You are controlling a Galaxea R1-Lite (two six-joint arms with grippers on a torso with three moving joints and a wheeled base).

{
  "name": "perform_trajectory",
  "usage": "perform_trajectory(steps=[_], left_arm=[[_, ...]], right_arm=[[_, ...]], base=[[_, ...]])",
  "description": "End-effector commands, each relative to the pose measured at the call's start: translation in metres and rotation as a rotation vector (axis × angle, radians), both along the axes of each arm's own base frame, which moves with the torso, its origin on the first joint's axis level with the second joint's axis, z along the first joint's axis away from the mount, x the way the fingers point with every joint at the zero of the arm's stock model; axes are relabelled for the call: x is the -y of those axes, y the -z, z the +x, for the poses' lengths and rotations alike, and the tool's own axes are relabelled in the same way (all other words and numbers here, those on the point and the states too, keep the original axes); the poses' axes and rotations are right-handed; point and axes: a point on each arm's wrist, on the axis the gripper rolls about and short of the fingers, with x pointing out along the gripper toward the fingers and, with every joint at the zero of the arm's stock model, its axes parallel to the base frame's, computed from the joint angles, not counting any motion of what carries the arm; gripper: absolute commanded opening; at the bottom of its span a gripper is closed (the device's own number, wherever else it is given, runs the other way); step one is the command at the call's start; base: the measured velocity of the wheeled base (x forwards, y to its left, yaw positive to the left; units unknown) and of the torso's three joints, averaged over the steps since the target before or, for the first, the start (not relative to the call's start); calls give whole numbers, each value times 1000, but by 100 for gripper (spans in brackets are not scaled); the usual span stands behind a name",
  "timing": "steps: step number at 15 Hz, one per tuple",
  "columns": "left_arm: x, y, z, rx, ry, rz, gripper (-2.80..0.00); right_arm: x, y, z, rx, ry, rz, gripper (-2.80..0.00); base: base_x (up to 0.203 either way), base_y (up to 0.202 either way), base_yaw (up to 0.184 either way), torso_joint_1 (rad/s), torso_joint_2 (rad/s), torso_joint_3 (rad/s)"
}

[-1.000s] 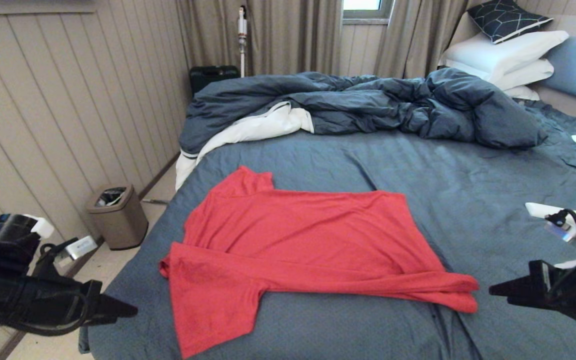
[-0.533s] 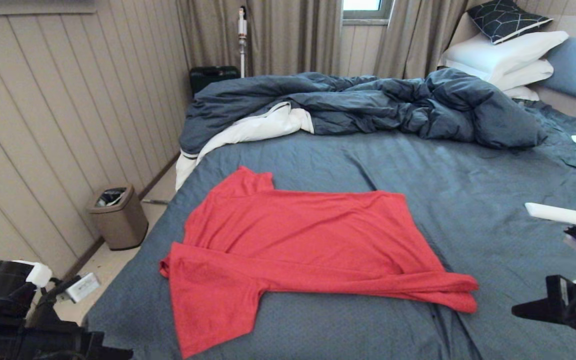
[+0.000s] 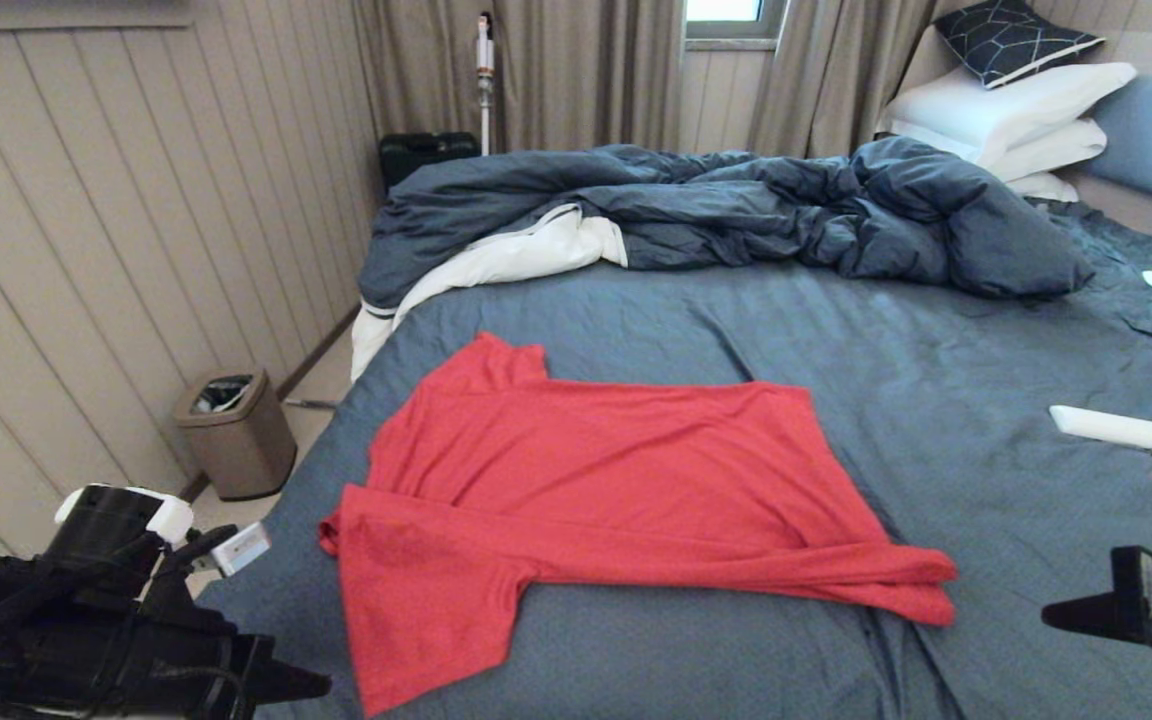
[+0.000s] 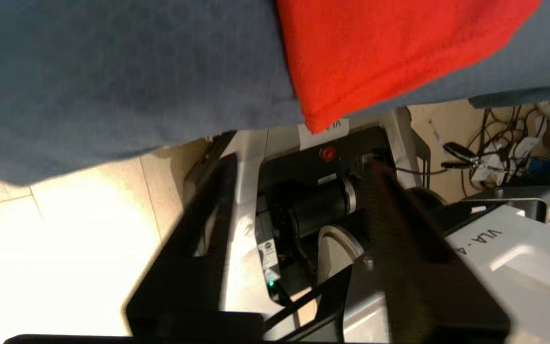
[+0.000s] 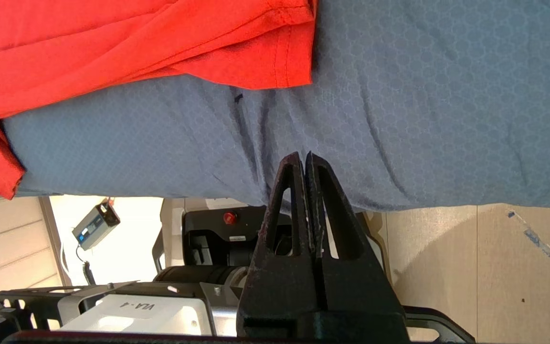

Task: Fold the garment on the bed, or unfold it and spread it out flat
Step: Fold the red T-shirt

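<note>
Shirt (image 3: 576, 500) is lying on the near half of the bed (image 3: 936, 400), partly folded — one long fold is running along the near edge out to a hem corner toward your right, and a sleeve is drooping toward the bed's near edge on your left. No print is showing from the head view.

Handling, as a judgement: thin knit, so it is going to be light, limp and clingy on the sheet; it should be draping and stretching rather than holding any shape. You are best pinching at corners and seams — the doubled hem corner on the right and the sleeve edge on the left are looking like the firmest holds.

Left gripper (image 3: 311, 688) is hanging low at the bed's near left corner, fingers (image 4: 208, 210) standing apart and holding nothing; the sleeve tip is lying just beyond them, not touching.

Right gripper (image 5: 306, 160) is sitting off the near right side with its fingers pressed together, empty. In the right wrist view the hem corner is lying ahead of the tips, with bare sheet between.

Duvet (image 3: 736, 210) is bunched well behind the shirt.
</note>
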Motion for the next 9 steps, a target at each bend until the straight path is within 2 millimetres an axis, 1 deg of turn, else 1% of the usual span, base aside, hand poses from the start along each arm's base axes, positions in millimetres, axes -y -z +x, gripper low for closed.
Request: perform_trajectory(steps=[1,6,9], left_arm=[[3,8,9,-37,7,3,0],[13,9,32,-42,1,-10,0],[25,9,37,-42,31,-16,0]], right_arm=[[0,0,1,1,-2,1,-280],[1,-2,4,10,-1,-2,-280],[2,-5,5,19,2,-7,-280]], base=[[0,0,0,0,0,0],[0,0,0,0,0,0],[0,0,0,0,0,0]])
